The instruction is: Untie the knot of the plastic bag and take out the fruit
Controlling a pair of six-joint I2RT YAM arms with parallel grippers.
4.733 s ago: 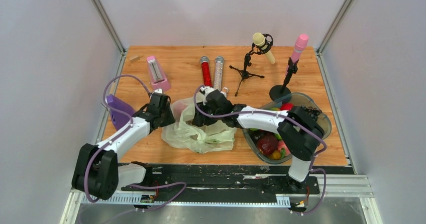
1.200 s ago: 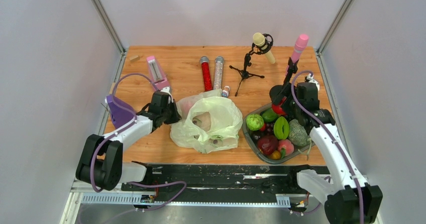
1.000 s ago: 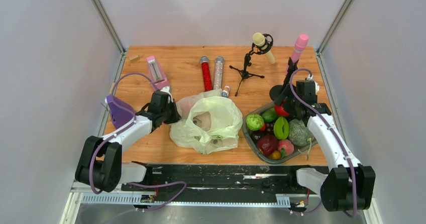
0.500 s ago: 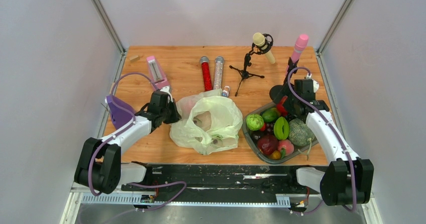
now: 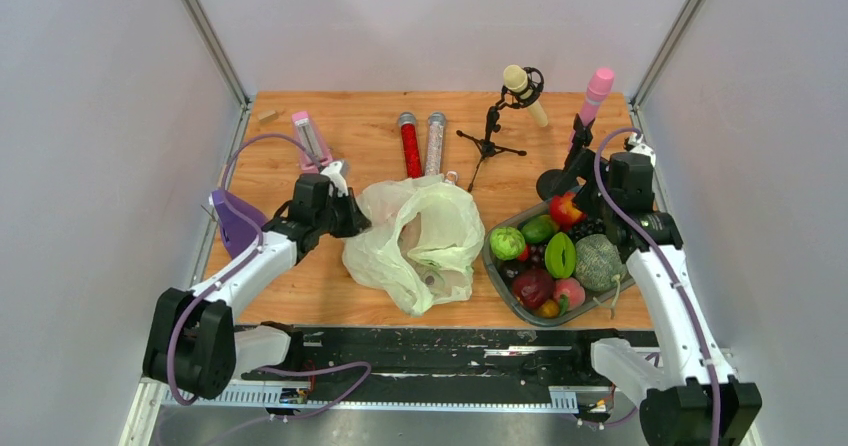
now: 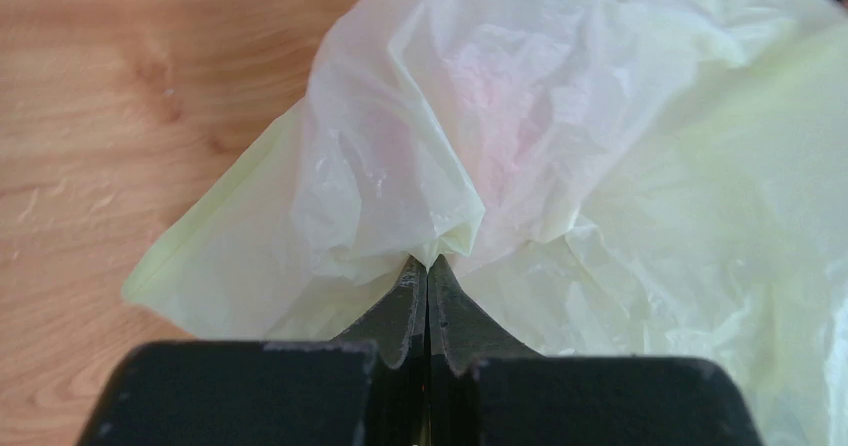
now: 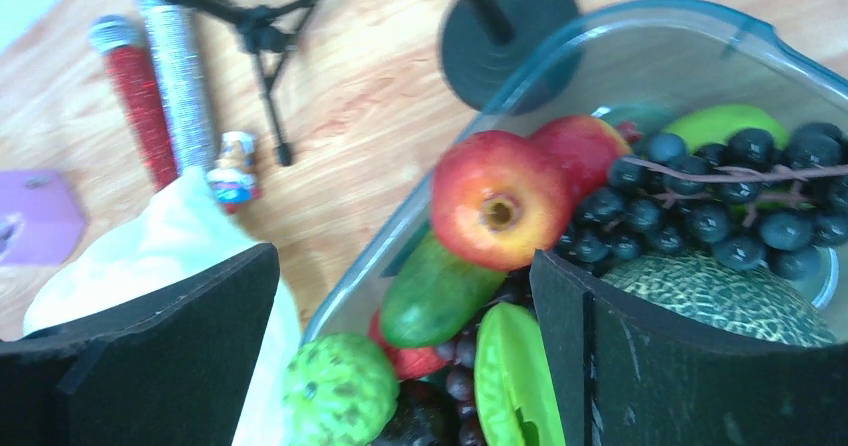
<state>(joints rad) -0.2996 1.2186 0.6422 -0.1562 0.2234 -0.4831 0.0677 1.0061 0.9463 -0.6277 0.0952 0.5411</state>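
Note:
The pale green plastic bag lies mid-table with its mouth gaping upward. My left gripper is shut on a fold of its left edge, seen close in the left wrist view as the bag bunched into the gripper. A pinkish shape shows faintly through the plastic; I cannot tell what it is. The red apple-like fruit rests in the clear bin, on other toy fruit. My right gripper hovers open above it, with the fruit lying beyond the gripper.
The bin also holds a dark grape bunch, a netted melon and a bumpy green fruit. Behind stand two microphone stands, two glitter tubes and a pink box. A purple piece lies at the left.
My right gripper opened wide and let go of the red fruit into the bin, then drew up and back. My left gripper lifted the bag's edge slightly back, and the bag shifted.

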